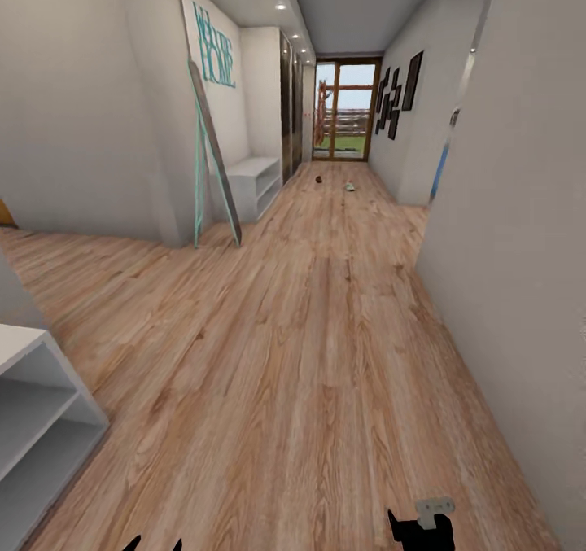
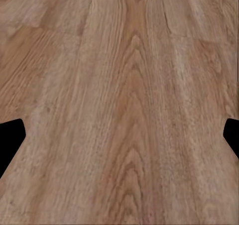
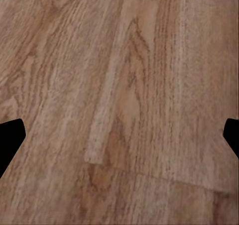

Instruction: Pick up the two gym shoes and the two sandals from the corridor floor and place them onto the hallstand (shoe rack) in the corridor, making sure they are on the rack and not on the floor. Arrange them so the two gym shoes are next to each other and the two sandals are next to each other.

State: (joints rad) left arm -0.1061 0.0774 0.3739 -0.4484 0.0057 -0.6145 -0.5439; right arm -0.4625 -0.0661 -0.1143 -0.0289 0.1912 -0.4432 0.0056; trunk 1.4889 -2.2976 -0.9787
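Far down the corridor floor [image 1: 325, 307], a small dark sandal [image 1: 318, 180] and a pale gym shoe [image 1: 349, 185] lie apart from each other; both are too small for detail. At the near left stands a pale-grey unit with two open tiers and a grey panel rising behind it, which looks like the hallstand [image 1: 37, 404]. My left gripper [image 1: 153, 546] and right gripper [image 1: 421, 528] peek in at the head view's lower edge. In the wrist views the left gripper [image 2: 119, 140] and right gripper [image 3: 119, 140] hang open and empty over bare planks.
A plain pale-grey two-tier bench [image 1: 254, 178] stands against the left wall further on, beside a leaning teal-framed mirror [image 1: 213, 156]. A wall corner [image 1: 488, 209] juts in on the right. A glass door [image 1: 346, 110] closes the corridor's far end.
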